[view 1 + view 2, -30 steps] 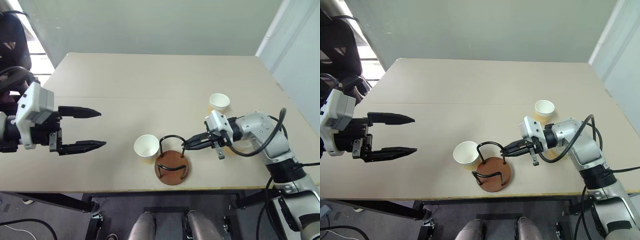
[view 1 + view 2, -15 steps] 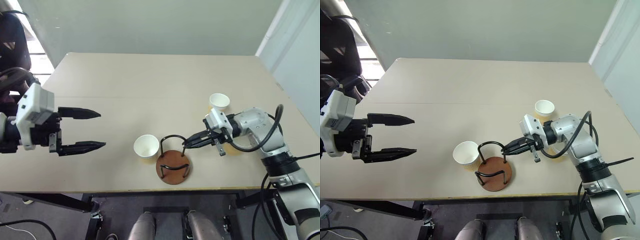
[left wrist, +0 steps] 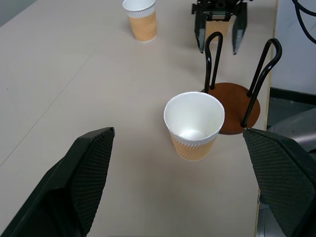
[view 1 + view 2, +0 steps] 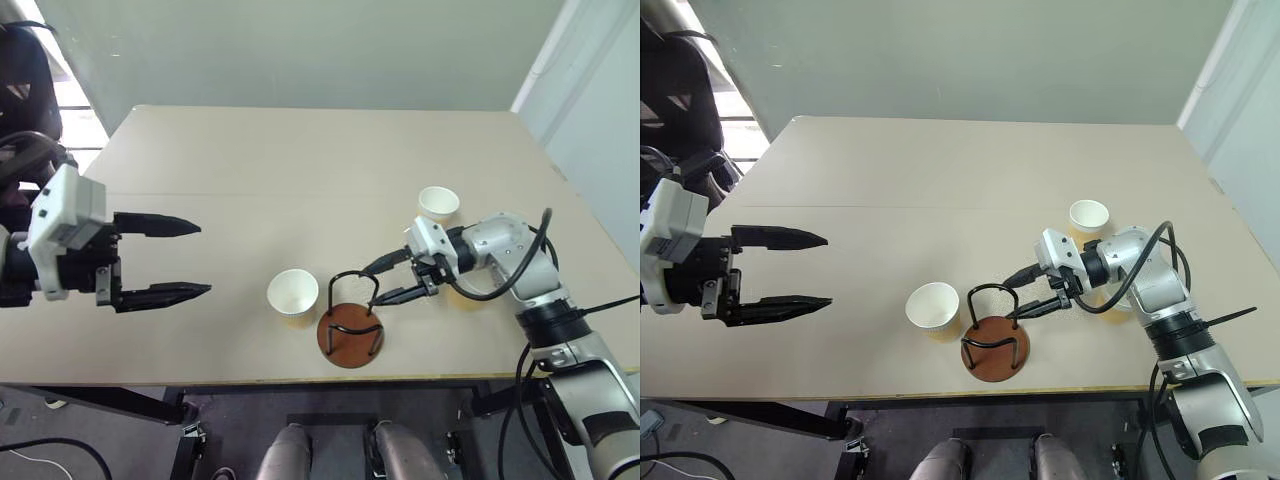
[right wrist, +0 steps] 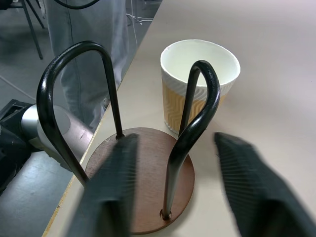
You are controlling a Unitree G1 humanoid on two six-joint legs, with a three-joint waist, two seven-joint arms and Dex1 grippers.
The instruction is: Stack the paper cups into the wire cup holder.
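Observation:
The wire cup holder (image 4: 350,336), a brown disc with black wire loops, stands near the table's front edge. My right gripper (image 4: 373,284) is open, and one wire loop (image 5: 195,108) rises between its fingers without being gripped. One paper cup (image 4: 293,293) stands upright just left of the holder. A second cup (image 4: 438,204) stands further back on the right. A third (image 3: 217,28) is mostly hidden behind the right gripper. My left gripper (image 4: 203,259) hangs open and empty well to the left, pointing at the near cup (image 3: 194,126).
The tan table (image 4: 300,170) stretches far back. Its front edge (image 4: 250,381) runs just below the holder. A white wall panel (image 4: 600,110) stands at the right.
My right gripper has opened and let go of the wire loop it was pinching. The holder has turned a little on the table. The left arm has stayed put.

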